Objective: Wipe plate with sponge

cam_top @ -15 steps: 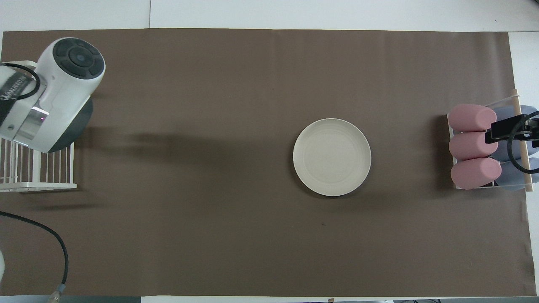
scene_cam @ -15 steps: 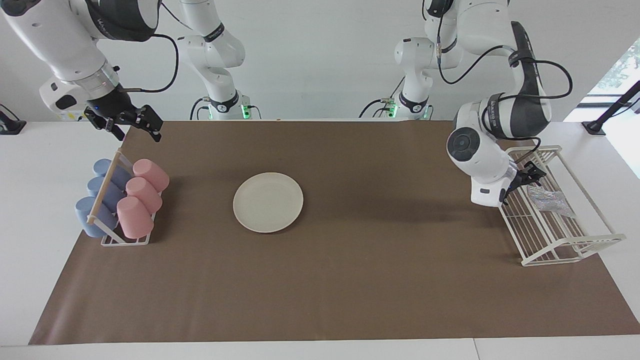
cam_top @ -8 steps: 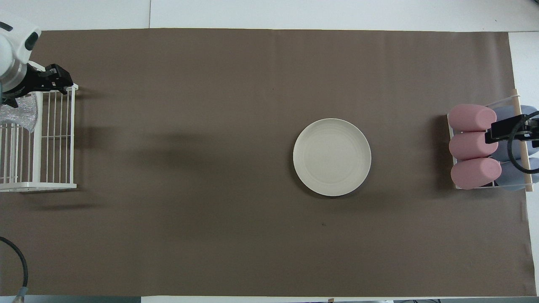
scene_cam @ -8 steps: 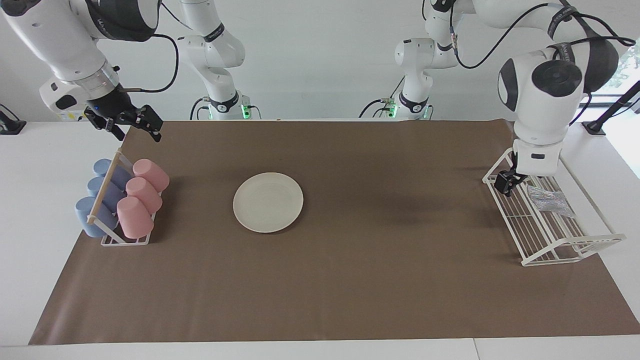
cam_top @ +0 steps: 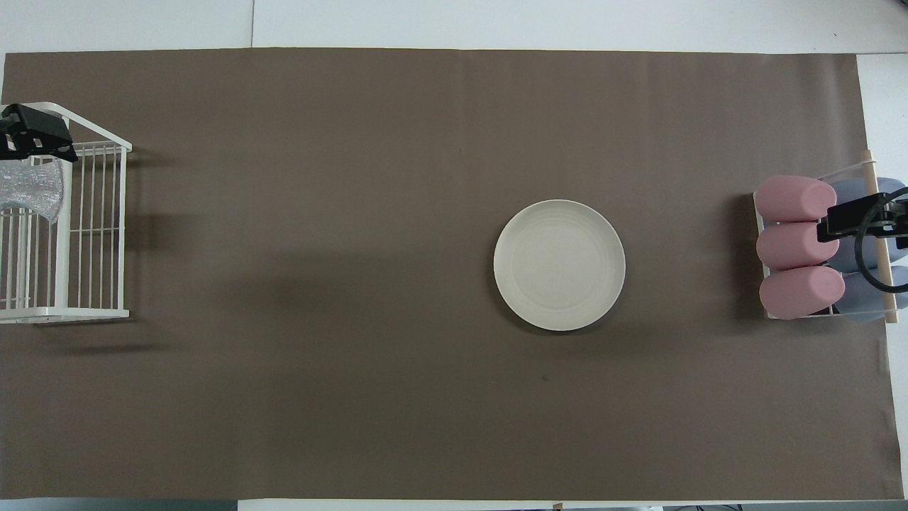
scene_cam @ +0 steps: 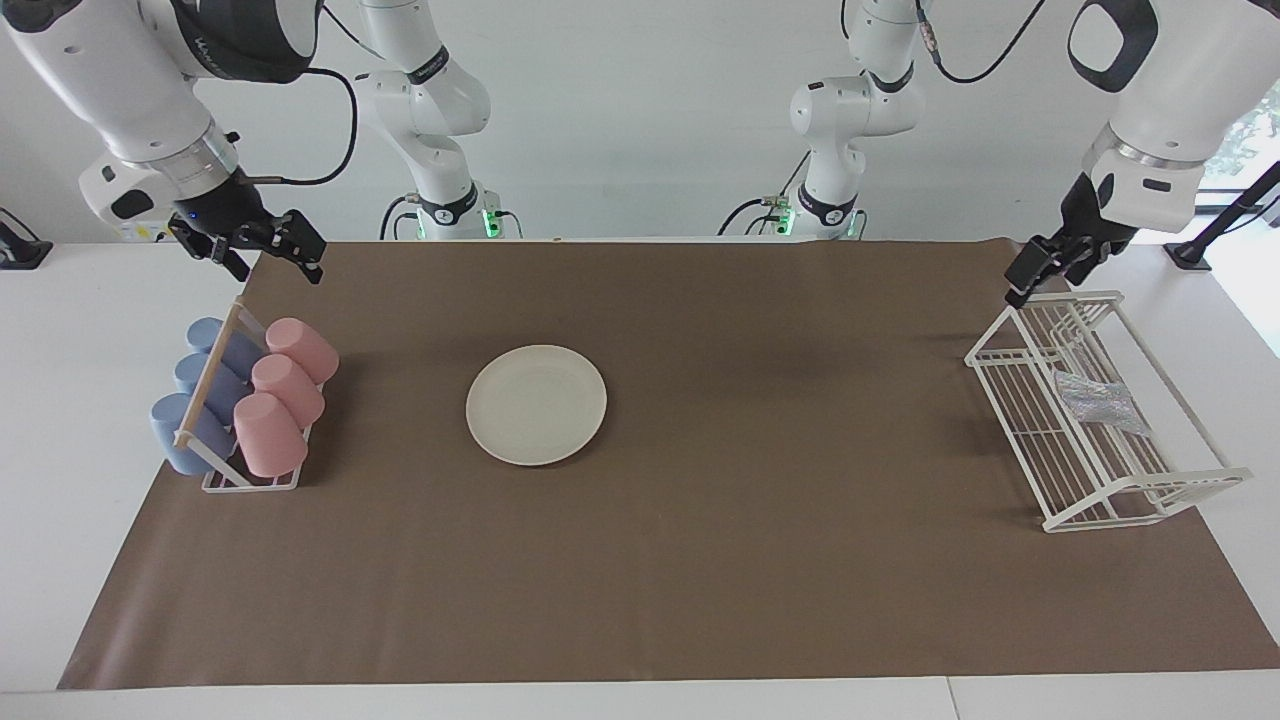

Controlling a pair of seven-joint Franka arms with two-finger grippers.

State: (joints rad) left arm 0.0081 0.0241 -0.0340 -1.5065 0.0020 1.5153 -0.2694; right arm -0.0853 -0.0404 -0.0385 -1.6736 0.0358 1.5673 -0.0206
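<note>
The cream-white plate (scene_cam: 536, 404) (cam_top: 560, 265) lies flat on the brown mat, nearer the right arm's end of the table. The silvery-grey sponge (scene_cam: 1100, 402) (cam_top: 28, 190) rests inside a white wire rack (scene_cam: 1130, 500) (cam_top: 92, 312) at the left arm's end. My left gripper (scene_cam: 1035, 268) (cam_top: 28, 135) hangs in the air over that rack, clear of the sponge, open and holding nothing. My right gripper (scene_cam: 262, 246) (cam_top: 862, 220) waits open above the cup rack, far from the plate.
A small rack (scene_cam: 250, 485) at the right arm's end holds pink cups (scene_cam: 285, 385) and blue cups (scene_cam: 205, 390) lying on their sides. The brown mat (scene_cam: 700, 560) covers most of the white table.
My left arm has swung up and away from the wire rack, lifting its gripper from beside the sponge. The sponge stays in the rack. The right arm has not moved.
</note>
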